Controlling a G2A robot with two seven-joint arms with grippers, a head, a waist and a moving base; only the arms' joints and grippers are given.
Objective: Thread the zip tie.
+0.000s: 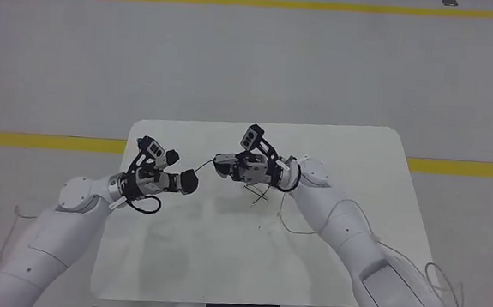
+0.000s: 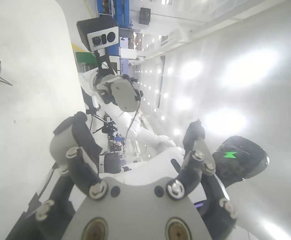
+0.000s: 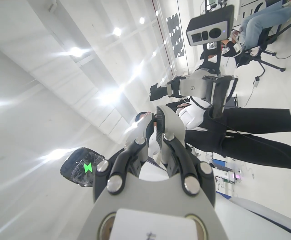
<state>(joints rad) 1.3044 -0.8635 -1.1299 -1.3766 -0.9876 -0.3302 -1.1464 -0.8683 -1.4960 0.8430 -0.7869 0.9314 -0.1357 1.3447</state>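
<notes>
Desk (image 1: 358, 153): white, smooth, rounded corners. R gripper (image 1: 222, 162) sits above desk centre. Its ribbed fingers (image 3: 160, 122) are closed on one end of the zip tie (image 1: 205, 163), a thin black strip running toward L gripper (image 1: 177, 167). L wrist view: L fingers (image 2: 77, 136), black pads on metal links w/ screws, are spread wide w/ tie's free end showing betw. them. Top view: tie's free end is near L gripper, contact cannot be told. Loose ties (image 1: 259, 196), thin and black, lie crossed on desk beside R gripper.
</notes>
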